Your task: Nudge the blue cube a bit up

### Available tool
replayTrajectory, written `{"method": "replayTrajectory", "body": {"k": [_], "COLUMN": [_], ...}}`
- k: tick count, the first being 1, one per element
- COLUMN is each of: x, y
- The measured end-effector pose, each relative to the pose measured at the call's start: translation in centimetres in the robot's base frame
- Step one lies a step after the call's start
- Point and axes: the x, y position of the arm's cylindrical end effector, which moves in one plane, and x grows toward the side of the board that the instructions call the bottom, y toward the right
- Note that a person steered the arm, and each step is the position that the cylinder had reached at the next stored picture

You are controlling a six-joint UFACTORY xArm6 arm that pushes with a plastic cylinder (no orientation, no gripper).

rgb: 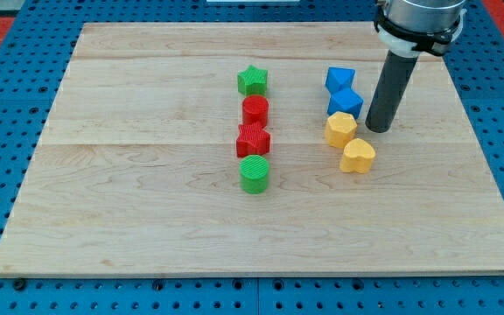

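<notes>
Two blue blocks stand touching at the view's upper right: a blue cube [346, 101] and just above it a second blue block [339, 79] of angular shape. My tip [376, 129] rests on the board just right of the blue cube and slightly below it, a small gap apart. Directly below the blue cube sits a yellow block [340, 128], touching it, with a yellow heart-shaped block [357, 155] lower right.
A column stands at the board's middle: green star [253, 80], red cylinder [255, 109], red star-like block [253, 139], green cylinder [255, 174]. The wooden board [147, 219] lies on a blue pegboard; its right edge is close to my rod.
</notes>
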Motion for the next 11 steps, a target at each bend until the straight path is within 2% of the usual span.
{"method": "replayTrajectory", "body": {"k": [5,7,9,11], "x": [-0.5,-0.5,-0.6,-1.9], "y": [5.0,4.6,-1.5,-1.5]}}
